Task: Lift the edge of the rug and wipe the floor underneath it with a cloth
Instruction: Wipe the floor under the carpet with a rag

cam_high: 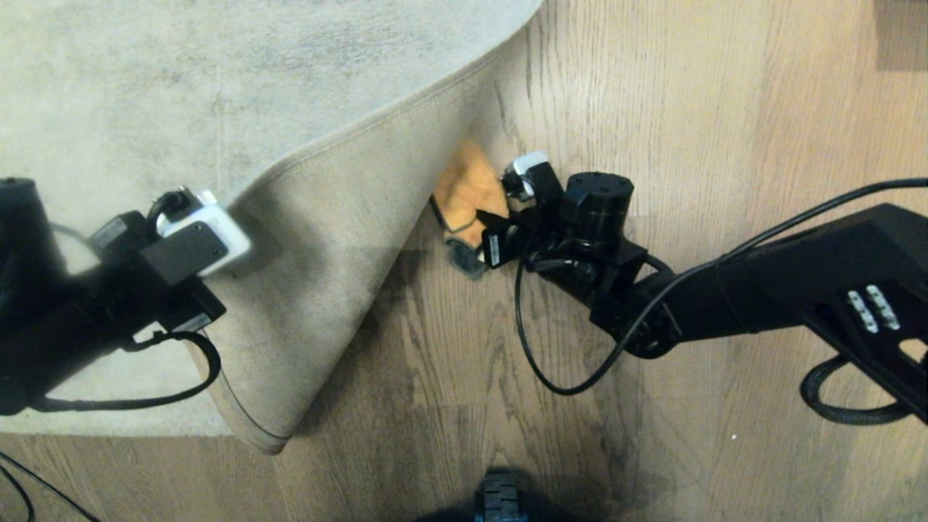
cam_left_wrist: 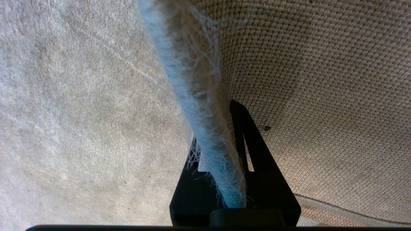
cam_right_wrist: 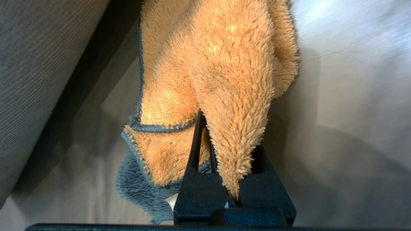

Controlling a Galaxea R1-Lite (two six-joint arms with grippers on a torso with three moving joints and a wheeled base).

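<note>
The rug edge (cam_high: 362, 138) is lifted and folded back, so its tan woven backing (cam_high: 326, 290) faces up. My left gripper (cam_high: 217, 243) is shut on that edge at the left; in the left wrist view the fuzzy rug edge (cam_left_wrist: 199, 96) runs between the black fingers (cam_left_wrist: 260, 157) of the left gripper (cam_left_wrist: 221, 134). My right gripper (cam_high: 487, 235) is shut on the orange cloth (cam_high: 470, 190), which lies on the bared floor (cam_high: 689, 145) against the raised fold. In the right wrist view the right gripper (cam_right_wrist: 224, 144) pinches the cloth (cam_right_wrist: 231, 80), whose grey underside shows.
The flat rug (cam_high: 181, 72) fills the far left. A loose black cable (cam_high: 533, 348) hangs from the right arm above the planks. A black wheel (cam_high: 499, 496) of my base sits at the near edge. A dark patch (cam_high: 901, 36) marks the far right corner.
</note>
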